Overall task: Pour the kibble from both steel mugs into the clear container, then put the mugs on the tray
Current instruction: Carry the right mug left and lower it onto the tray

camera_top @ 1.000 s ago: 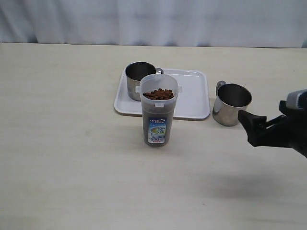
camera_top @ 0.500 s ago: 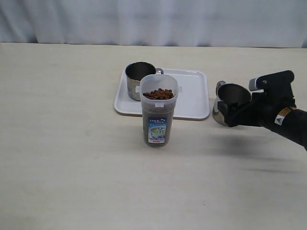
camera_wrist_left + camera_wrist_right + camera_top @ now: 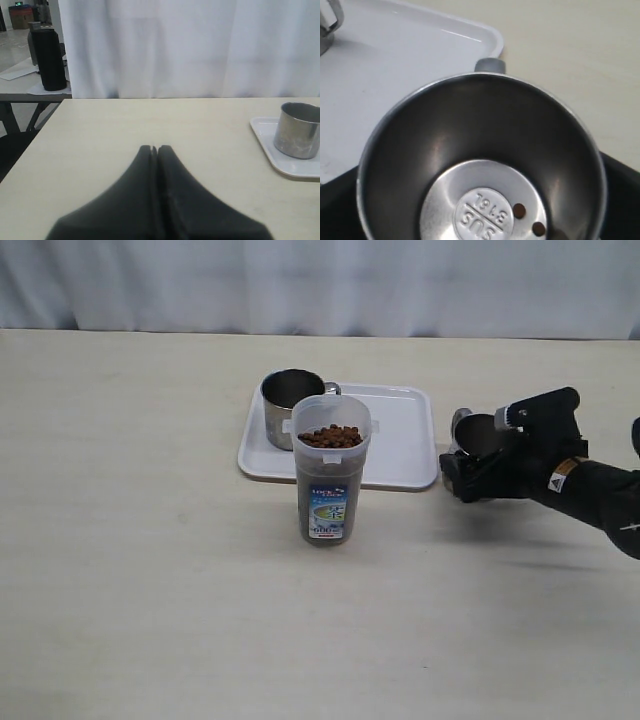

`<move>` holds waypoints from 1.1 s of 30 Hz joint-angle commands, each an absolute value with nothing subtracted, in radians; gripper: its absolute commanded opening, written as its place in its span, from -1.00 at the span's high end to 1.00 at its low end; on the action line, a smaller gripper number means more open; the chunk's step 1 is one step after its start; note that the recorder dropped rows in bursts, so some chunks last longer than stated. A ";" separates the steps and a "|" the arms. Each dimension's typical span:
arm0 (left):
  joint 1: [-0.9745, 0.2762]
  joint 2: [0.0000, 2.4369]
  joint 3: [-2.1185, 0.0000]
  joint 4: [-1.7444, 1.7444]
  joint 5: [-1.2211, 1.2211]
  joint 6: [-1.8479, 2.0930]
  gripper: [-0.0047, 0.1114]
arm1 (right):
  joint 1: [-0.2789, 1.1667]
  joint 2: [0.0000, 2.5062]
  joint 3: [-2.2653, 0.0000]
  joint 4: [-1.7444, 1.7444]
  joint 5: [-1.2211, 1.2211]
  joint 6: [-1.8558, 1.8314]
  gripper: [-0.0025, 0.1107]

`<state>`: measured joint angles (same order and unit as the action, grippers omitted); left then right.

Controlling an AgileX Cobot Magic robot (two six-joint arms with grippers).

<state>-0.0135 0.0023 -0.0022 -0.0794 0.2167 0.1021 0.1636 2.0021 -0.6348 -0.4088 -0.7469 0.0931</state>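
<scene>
The clear container (image 3: 331,475) stands in front of the tray (image 3: 405,445), filled nearly to its rim with kibble (image 3: 330,436). One steel mug (image 3: 286,406) stands on the tray's left end and also shows in the left wrist view (image 3: 298,130). The second steel mug (image 3: 480,436) stands on the table just right of the tray. My right gripper (image 3: 468,462) is open, with a finger on each side of this mug. Inside this mug (image 3: 480,150) two kibble pellets (image 3: 519,210) lie on the bottom. My left gripper (image 3: 154,148) is shut and empty above bare table.
The tray's right half (image 3: 415,55) is bare, right next to the second mug's handle (image 3: 490,65). A white curtain (image 3: 320,285) hangs behind the table's far edge. Beyond the table's end, a black object (image 3: 47,60) stands on another table.
My right gripper has come in from the right edge towards the left and now straddles the second mug. The left gripper, container and tray mug have not moved.
</scene>
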 commanded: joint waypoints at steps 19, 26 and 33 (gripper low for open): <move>-0.020 0.000 0.000 -0.088 0.198 0.105 0.92 | 0.166 2.003 -0.705 -0.771 -1.024 0.060 0.85; -0.020 0.000 0.000 -0.088 0.198 0.105 0.92 | 0.166 2.113 -0.798 -0.807 -1.026 0.176 0.85; -0.020 0.000 0.000 -0.086 0.198 0.105 0.92 | 0.166 2.163 -0.813 -0.828 -1.028 0.182 0.79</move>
<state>-0.0135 0.0023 -0.0022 -0.0794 0.2167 0.1021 0.1636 2.1549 -0.8080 -0.8129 -0.9992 0.1748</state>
